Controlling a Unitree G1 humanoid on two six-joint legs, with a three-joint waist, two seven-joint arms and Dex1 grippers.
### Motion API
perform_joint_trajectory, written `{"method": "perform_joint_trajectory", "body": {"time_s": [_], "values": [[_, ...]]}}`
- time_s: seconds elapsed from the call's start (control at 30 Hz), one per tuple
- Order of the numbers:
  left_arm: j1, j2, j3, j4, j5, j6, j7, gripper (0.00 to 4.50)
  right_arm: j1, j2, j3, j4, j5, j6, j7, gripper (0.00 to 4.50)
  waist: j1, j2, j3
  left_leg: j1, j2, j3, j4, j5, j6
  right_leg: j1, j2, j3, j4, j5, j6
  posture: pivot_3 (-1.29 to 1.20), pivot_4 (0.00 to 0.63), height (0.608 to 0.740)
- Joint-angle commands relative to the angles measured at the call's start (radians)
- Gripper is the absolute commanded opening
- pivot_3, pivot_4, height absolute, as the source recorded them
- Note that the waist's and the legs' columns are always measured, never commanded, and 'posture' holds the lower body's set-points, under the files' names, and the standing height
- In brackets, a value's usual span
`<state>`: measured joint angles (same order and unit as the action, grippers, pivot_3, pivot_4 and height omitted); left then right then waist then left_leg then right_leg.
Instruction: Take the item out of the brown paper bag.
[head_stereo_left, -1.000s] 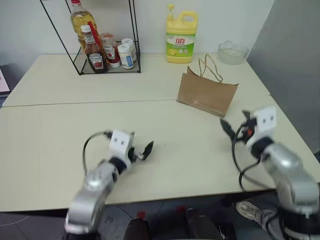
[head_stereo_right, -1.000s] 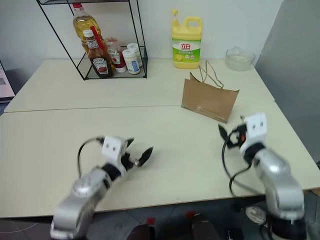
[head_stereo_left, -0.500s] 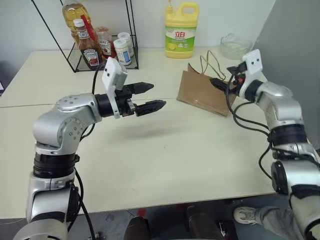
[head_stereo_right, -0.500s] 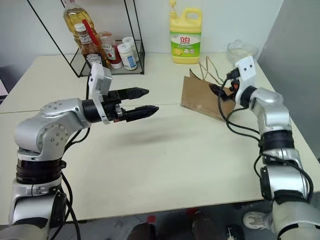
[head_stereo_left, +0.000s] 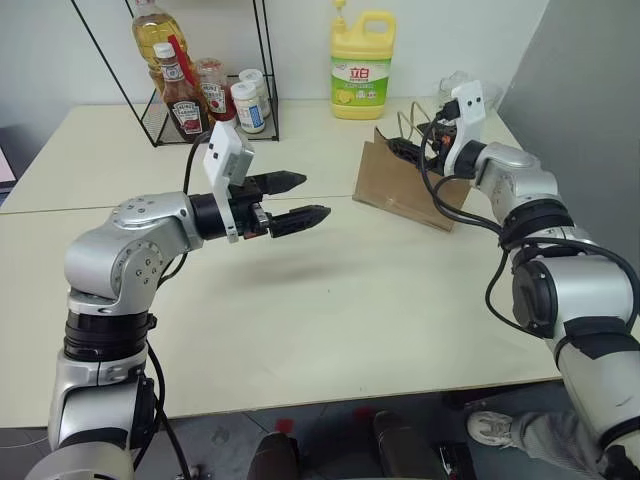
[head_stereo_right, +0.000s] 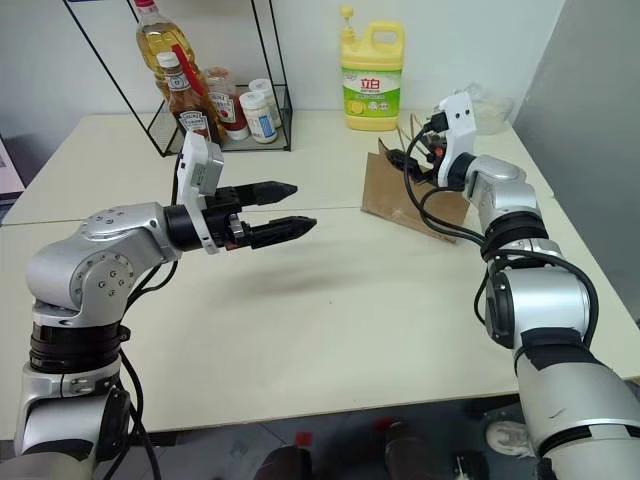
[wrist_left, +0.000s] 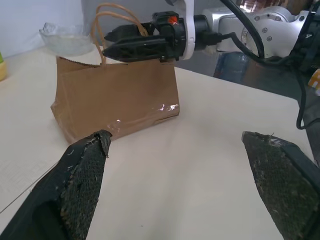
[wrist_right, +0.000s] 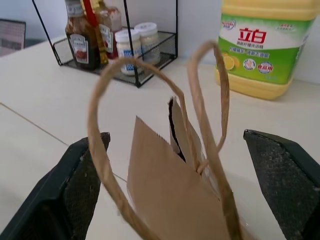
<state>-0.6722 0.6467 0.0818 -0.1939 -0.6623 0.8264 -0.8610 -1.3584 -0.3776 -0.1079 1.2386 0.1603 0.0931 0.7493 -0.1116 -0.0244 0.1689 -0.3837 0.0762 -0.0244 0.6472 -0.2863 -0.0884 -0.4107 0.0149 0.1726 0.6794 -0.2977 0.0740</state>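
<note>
Our right end effector (wrist_left: 131, 42) hovers wide open at the floppy, creased brown kraft paper bag (head_stereo_left: 405, 188), whose thin twisted-cord handles (wrist_right: 150, 125) look the likeliest hold.

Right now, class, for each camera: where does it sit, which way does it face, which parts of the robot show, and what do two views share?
Head cameras: look forward and down over the table; both arms, open left pincer, right pincer at the paper bag.
Left wrist: looks between its own fingers at the bag and right pincer.
Right wrist: looks over the bag's handles towards the yellow jug and rack.
Shared: the bag.
</note>
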Motion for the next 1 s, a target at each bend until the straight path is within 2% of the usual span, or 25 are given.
{"method": "perform_joint_trajectory", "body": {"time_s": [0.03, 0.4, 0.6, 0.83, 0.93, 1.0], "values": [[0.002, 0.001, 0.031, -0.049, -0.026, 0.004, 0.02, 4.5, -0.044, -0.002, -0.022, 0.012, -0.012, -0.048, -0.014, 3.93, 0.0, 0.0, 0.0, 0.0, 0.0, 0.0, 0.0, 0.0, 0.0, 0.0, 0.0, 0.0, 0.0, 0.0, 0.0, 0.0, 0.15, 0.74], [-0.005, 0.013, 0.036, -0.042, -0.03, -0.002, 0.026, 4.5, -0.049, 0.012, -0.012, 0.034, -0.073, -0.085, -0.023, 0.04, -0.003, 0.0, 0.0, 0.0, 0.0, -0.002, 0.0, 0.004, -0.005, 0.0, 0.0, -0.002, 0.001, 0.0, 0.0, 0.0, 0.15, 0.74], [-0.014, 0.009, 0.032, -0.034, -0.026, -0.008, 0.027, 4.5, -0.061, 0.013, -0.019, 0.042, -0.082, -0.087, -0.045, 0.04, -0.003, 0.0, 0.0, 0.0, 0.0, -0.002, 0.0, 0.004, -0.005, 0.0, 0.0, -0.002, 0.001, 0.0, 0.0, 0.0, 0.15, 0.74], [-0.009, 0.013, 0.036, -0.026, -0.017, -0.02, 0.028, 4.5, -0.061, -0.009, 0.013, 0.036, -0.124, -0.068, 0.011, 0.04, -0.003, 0.0, 0.0, 0.0, 0.0, -0.003, 0.001, 0.004, -0.006, 0.001, 0.0, -0.003, 0.001, 0.0, 0.0, 0.0, 0.15, 0.74], [-0.009, 0.011, 0.035, -0.022, -0.013, -0.032, 0.032, 4.5, -0.065, -0.018, 0.014, 0.034, -0.128, -0.056, 0.019, 0.62, -0.003, 0.0, 0.0, 0.0, 0.0, -0.002, 0.001, 0.004, -0.006, 0.001, 0.0, -0.002, 0.001, 0.0, 0.0, 0.0, 0.15, 0.74], [-0.007, 0.008, 0.035, -0.018, -0.01, -0.039, 0.036, 4.5, -0.067, -0.024, 0.015, 0.032, -0.133, -0.044, 0.039, 1.34, -0.003, 0.0, 0.0, 0.0, 0.0, -0.003, 0.001, 0.004, -0.006, 0.001, 0.0, -0.003, 0.001, 0.0, 0.0, 0.0, 0.15, 0.74]]}}
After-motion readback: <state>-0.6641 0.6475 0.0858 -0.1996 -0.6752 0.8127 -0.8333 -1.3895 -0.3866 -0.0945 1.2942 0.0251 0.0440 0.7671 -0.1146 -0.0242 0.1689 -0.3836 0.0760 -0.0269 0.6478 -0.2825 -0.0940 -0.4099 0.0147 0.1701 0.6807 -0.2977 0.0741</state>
